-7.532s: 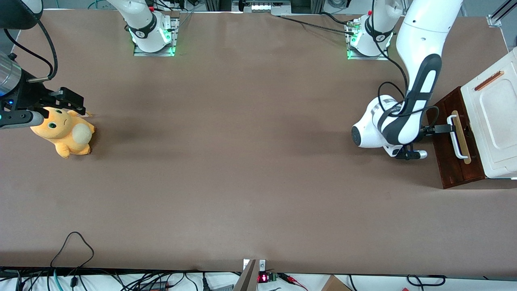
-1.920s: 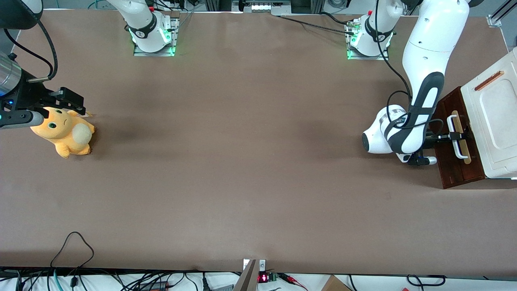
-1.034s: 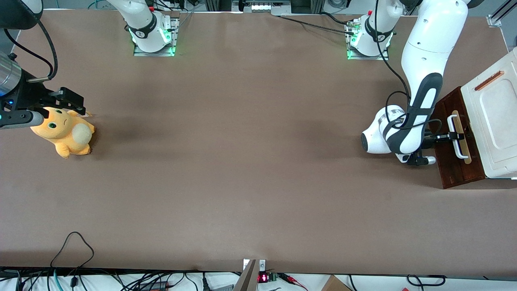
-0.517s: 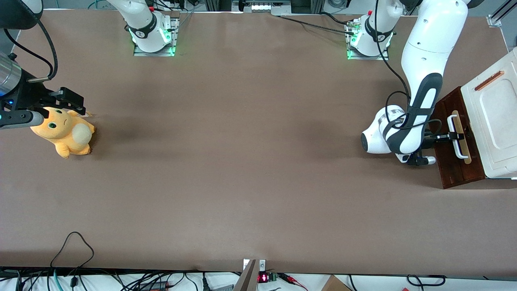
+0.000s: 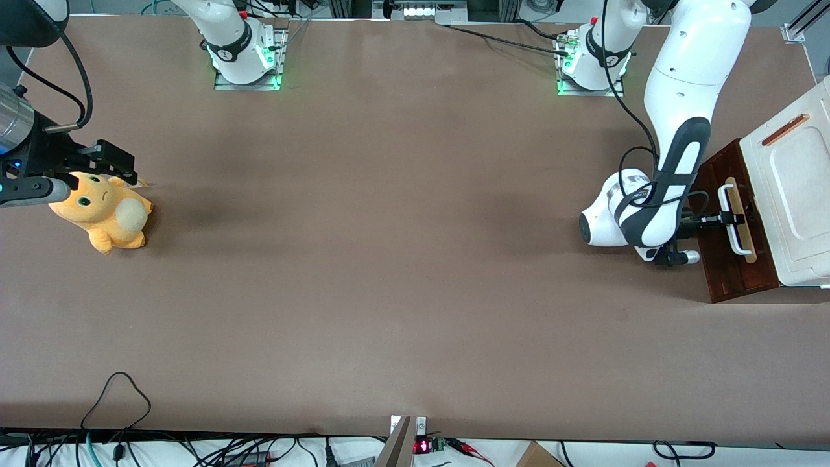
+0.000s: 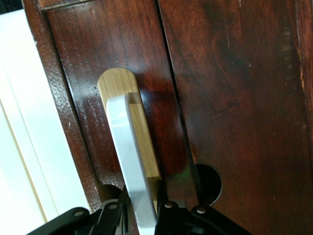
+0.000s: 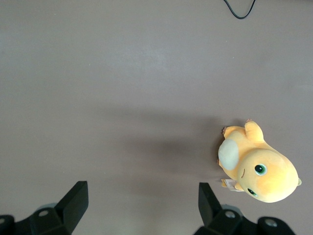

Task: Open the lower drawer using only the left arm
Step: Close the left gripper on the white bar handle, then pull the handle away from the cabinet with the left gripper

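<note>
The lower drawer [image 5: 726, 272] is dark reddish-brown and sits under the white cabinet at the working arm's end of the table. Its white loop handle [image 5: 738, 241] lies on a pale wood strip [image 5: 746, 250]. The left arm [image 5: 674, 162] reaches down in front of the drawer. Its black gripper [image 5: 731, 218] is shut on the handle near the handle's middle. In the left wrist view the handle [image 6: 128, 147] runs between the two black fingers [image 6: 110, 215] of the gripper [image 6: 146, 215], over the strip [image 6: 117, 81] and the dark drawer front [image 6: 234, 98]. No light wood inside shows.
The white cabinet top [image 5: 794, 188] with an orange bar [image 5: 784, 130] sits above the drawer. A yellow plush toy [image 5: 104, 211] lies toward the parked arm's end of the table and shows in the right wrist view [image 7: 257, 164]. Cables hang along the table's near edge [image 5: 117, 395].
Since the earliest frame the gripper has moved along the drawer front onto the handle's middle. Over the last second nothing has visibly moved.
</note>
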Controlling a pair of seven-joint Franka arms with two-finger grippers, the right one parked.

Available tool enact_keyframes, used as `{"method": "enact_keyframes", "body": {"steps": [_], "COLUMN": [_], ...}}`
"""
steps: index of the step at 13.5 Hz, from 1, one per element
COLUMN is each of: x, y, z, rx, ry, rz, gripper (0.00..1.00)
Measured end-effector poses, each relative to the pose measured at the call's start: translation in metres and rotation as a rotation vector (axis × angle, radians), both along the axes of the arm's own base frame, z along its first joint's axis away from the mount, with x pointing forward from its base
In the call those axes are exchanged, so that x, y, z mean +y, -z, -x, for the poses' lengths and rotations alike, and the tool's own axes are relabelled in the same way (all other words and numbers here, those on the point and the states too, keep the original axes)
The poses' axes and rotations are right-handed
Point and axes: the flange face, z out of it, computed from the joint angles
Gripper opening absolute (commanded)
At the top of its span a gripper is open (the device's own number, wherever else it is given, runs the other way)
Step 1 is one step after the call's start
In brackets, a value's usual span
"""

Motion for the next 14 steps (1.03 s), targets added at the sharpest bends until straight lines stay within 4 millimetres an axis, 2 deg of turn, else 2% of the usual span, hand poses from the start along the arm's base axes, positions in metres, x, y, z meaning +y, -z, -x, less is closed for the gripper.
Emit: {"method": "enact_keyframes", "body": {"steps": [4, 14], "x": [-0.003, -0.026], "y": [0.0, 0.0], "z": [0.0, 0.002], "rx": [-0.008, -0.015], "ry": [0.0, 0.005], "rz": [0.005, 0.012], "gripper": [0.22, 0.22]}}
